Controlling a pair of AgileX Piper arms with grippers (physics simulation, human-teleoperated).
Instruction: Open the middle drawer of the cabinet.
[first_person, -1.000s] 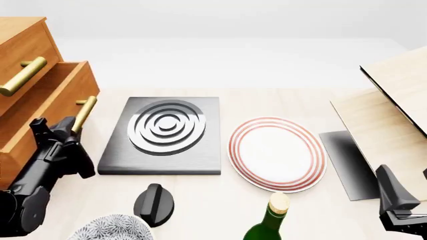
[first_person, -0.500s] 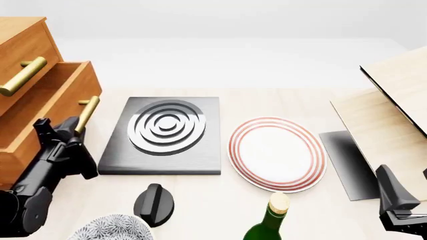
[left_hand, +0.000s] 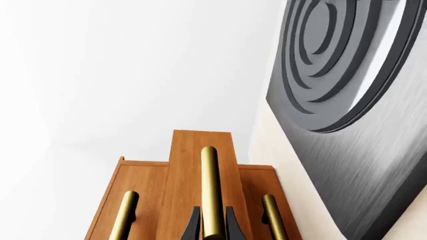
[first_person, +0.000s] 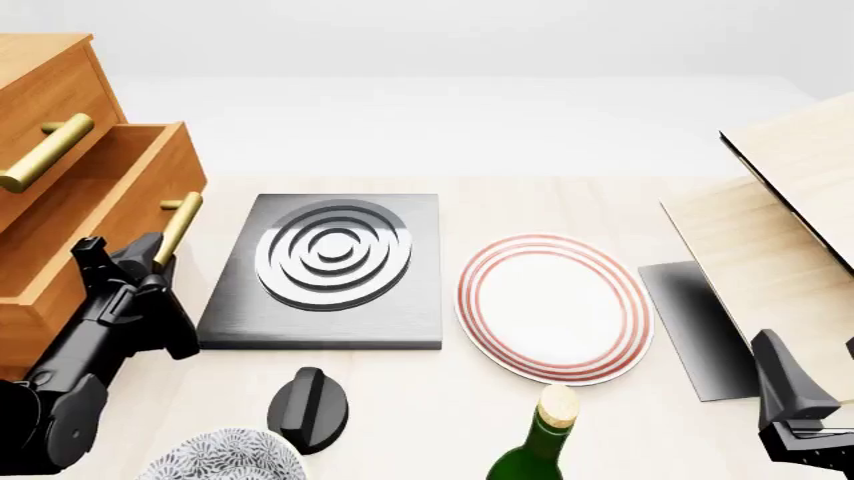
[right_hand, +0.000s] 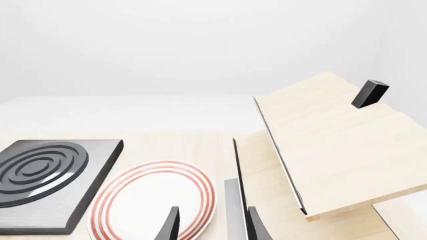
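My left gripper (left_hand: 213, 231) is clamped on the brass handle (first_person: 175, 228) of the middle drawer (first_person: 96, 210), which juts from the cabinet (first_person: 40, 75) at the table's left; gripping the bar gives me a straight pull. Right gripper (right_hand: 212, 226) idles, parted and empty.

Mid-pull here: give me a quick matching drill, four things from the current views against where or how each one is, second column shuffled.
Things:
1. middle drawer
2. left gripper
3. plate
4. green bottle

States:
A. at the near table edge, only its top in view
B. pulled out past the drawer above
C. lying flat, right of the dark ringed slab
D. closed on the brass bar handle

Pairs: 1-B, 2-D, 3-C, 4-A
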